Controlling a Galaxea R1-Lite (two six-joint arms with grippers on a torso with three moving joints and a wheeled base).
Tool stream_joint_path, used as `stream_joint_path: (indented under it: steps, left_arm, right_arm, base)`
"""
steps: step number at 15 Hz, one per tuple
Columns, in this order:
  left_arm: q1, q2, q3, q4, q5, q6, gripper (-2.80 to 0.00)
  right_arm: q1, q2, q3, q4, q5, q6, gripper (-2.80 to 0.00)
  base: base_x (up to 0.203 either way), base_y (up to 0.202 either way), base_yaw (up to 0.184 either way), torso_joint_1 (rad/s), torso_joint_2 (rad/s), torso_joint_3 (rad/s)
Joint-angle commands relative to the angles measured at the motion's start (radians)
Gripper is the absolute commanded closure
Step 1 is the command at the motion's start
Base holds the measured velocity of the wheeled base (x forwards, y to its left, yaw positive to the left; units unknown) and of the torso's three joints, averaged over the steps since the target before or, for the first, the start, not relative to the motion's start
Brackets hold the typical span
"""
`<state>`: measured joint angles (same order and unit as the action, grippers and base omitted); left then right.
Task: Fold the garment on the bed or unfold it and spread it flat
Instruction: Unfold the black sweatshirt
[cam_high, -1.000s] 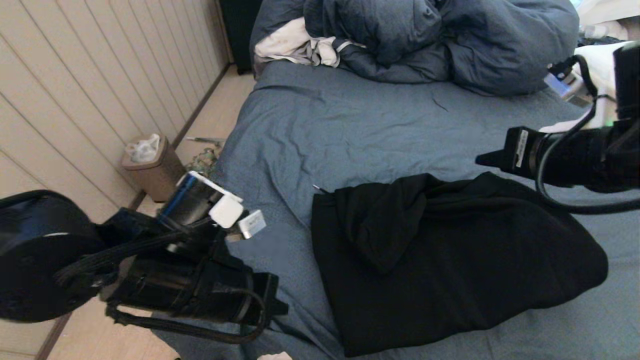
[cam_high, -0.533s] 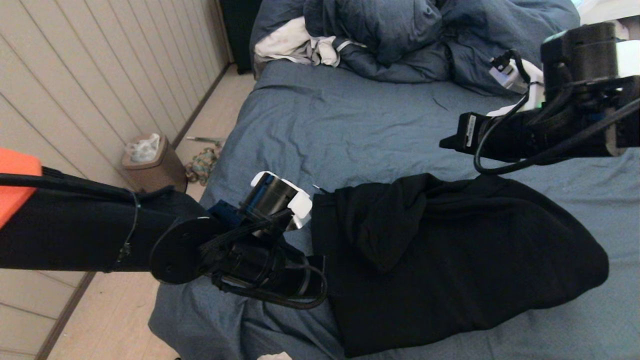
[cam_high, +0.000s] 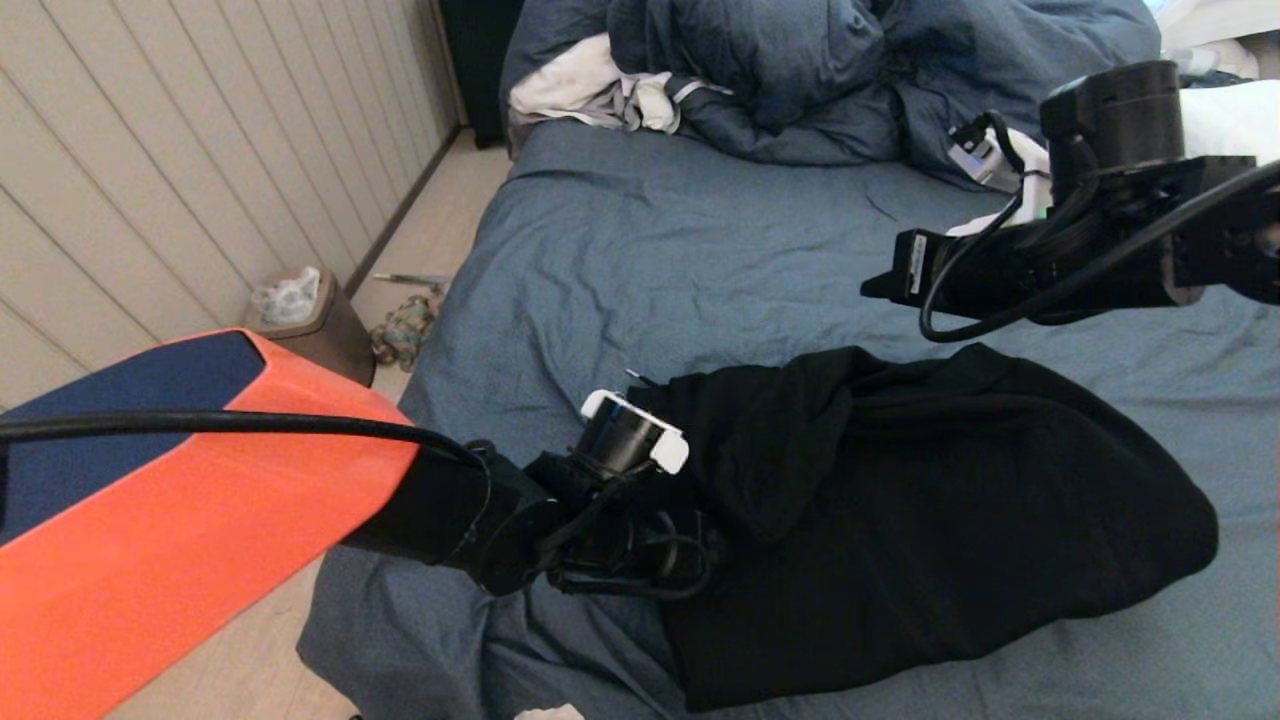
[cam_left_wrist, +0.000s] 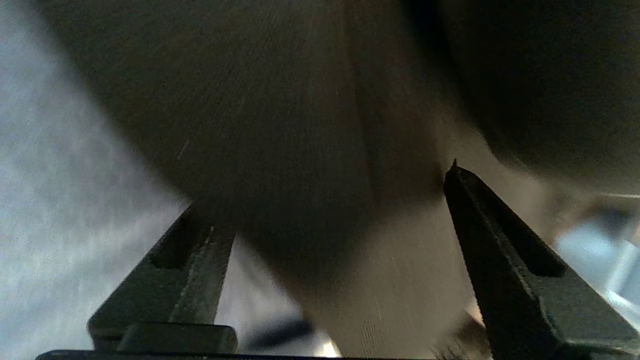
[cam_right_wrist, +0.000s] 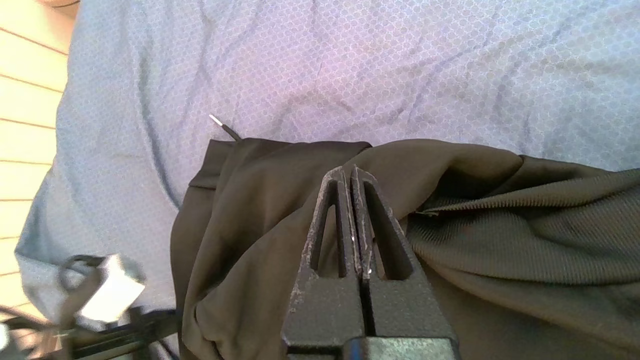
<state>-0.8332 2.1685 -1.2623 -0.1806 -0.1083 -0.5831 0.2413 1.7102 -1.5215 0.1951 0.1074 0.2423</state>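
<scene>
The black garment (cam_high: 900, 520) lies bunched on the blue-grey bed (cam_high: 650, 250), near its front edge; its zipper (cam_right_wrist: 500, 200) and a drawstring tip (cam_right_wrist: 220, 122) show in the right wrist view. My left arm's wrist (cam_high: 625, 450) is at the garment's left edge. The left gripper (cam_left_wrist: 331, 192) is open, fingers wide apart, with black fabric (cam_left_wrist: 300, 150) filling the space between and ahead of them. My right gripper (cam_high: 872, 288) hovers above the garment's far edge, shut (cam_right_wrist: 350, 172) with nothing in it.
A puffy dark blue duvet (cam_high: 850, 70) and a white-grey cloth (cam_high: 590, 90) are heaped at the bed's far end. On the floor left of the bed stands a brown bin (cam_high: 310, 330), by the panelled wall (cam_high: 150, 180). Bare sheet lies between garment and duvet.
My left arm has swung in from beside the bed to the garment's left edge, and its jaws have opened. The right arm has lowered and shifted a little leftward and farther back, still shut.
</scene>
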Motion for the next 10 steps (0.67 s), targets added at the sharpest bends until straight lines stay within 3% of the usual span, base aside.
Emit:
stream_joint_path:
  steps: [1,3,4,5,10]
  left_arm:
    - [-0.005,0.053,-0.007,-0.014,0.008,-0.003,-2.80]
    - [-0.014,0.048,-0.017,-0.016,0.011,-0.004,-2.80]
    - [-0.023,0.040,-0.010,-0.016,0.015,-0.001,-1.83]
    - [-0.034,0.038,-0.003,-0.016,0.025,0.003,0.00]
    - [-0.049,0.033,-0.004,-0.050,0.045,-0.006,0.00]
  right_arm:
    - [0.000,0.001,0.001,0.001,0.002,0.001,0.00]
    - [-0.002,0.000,0.001,0.001,0.003,0.002,0.00]
    - [-0.002,0.001,0.001,0.001,0.002,0.002,0.00]
    - [-0.002,0.000,0.001,0.001,0.002,0.002,0.00]
    - [-0.004,0.000,0.001,0.000,0.001,0.002,0.00]
  base:
    - [0.000,0.000,0.000,0.000,0.00,0.000]
    - [0.000,0.000,0.000,0.000,0.00,0.000]
    - [0.000,0.000,0.000,0.000,0.00,0.000]
    - [0.000,0.000,0.000,0.000,0.00,0.000]
    - [0.000,0.000,0.000,0.000,0.00,0.000]
